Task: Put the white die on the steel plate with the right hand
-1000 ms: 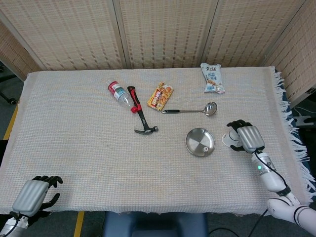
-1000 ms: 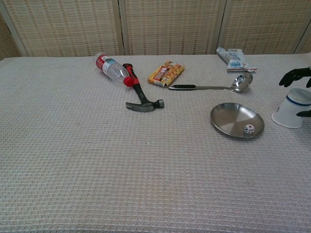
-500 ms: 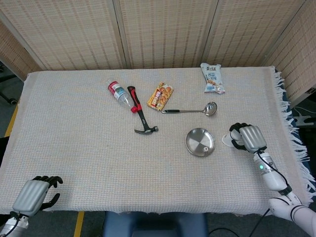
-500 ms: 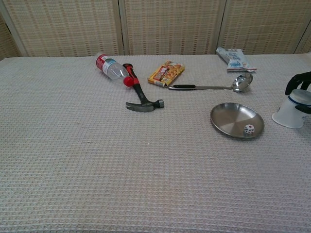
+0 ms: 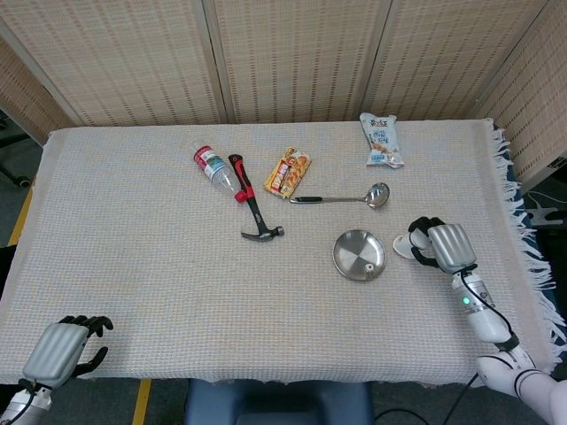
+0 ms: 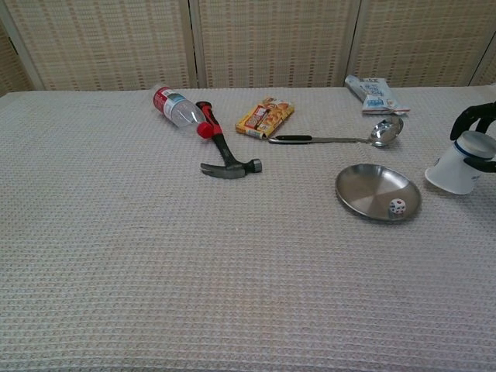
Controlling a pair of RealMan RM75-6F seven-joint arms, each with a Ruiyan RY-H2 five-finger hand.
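White die (image 6: 397, 206) lies inside steel plate (image 6: 364, 188), near its front rim. My right hand (image 5: 440, 245) sits just right of the plate, fingers wrapped on a tilted white cup (image 6: 456, 168).

The white die (image 6: 397, 206) bore dark and red pips and lay on the shiny steel plate (image 6: 366, 187), on a beige waffle-weave cloth (image 6: 155, 256). The cup (image 6: 456, 167) was white with a blue rim band, held by the right hand (image 5: 442, 246), silver-backed with black fingers. The hammer (image 6: 223, 151) had a red-and-black handle.
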